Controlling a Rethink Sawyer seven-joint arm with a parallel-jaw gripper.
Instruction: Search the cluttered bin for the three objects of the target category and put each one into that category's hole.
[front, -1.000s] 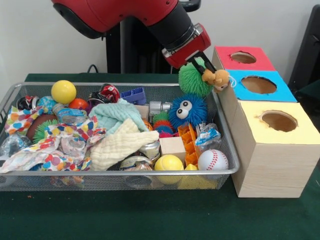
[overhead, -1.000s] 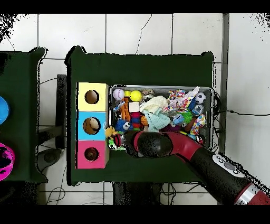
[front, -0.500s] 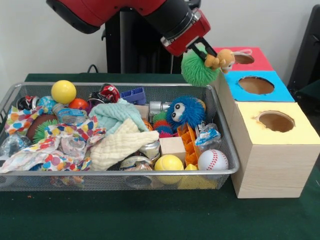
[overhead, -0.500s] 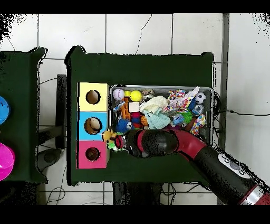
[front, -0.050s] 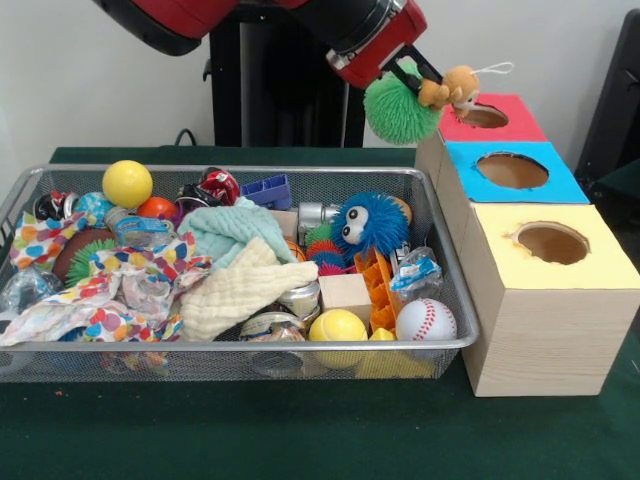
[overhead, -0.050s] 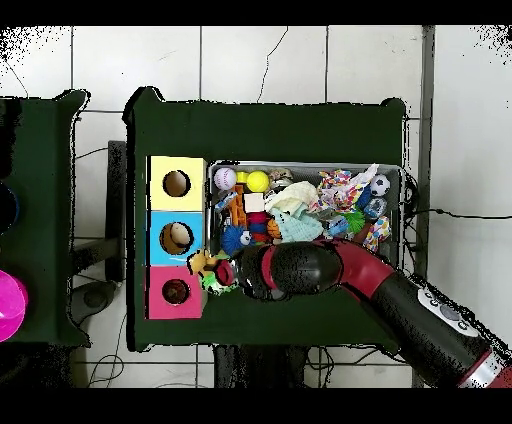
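Fingers (front, -0.050s: 420, 72) of the red arm were clamped on a small tan plush animal (front, -0.050s: 452, 88), with a spiky green ball (front, -0.050s: 398, 108) hanging against it on the bin side. Both hung in the air just beside the red-topped box (front, -0.050s: 510, 128), the plush close to its round hole (front, -0.050s: 485, 116). Next along stood the blue box (front, -0.050s: 545, 182) and the yellow box (front, -0.050s: 600, 268). Below, the wire bin (front, -0.050s: 400, 344) on the green tabletop (front, -0.050s: 300, 430) held a blue fuzzy creature (front, -0.050s: 372, 222), a baseball (front, -0.050s: 426, 320) and crumpled cloths (front, -0.050s: 235, 285).
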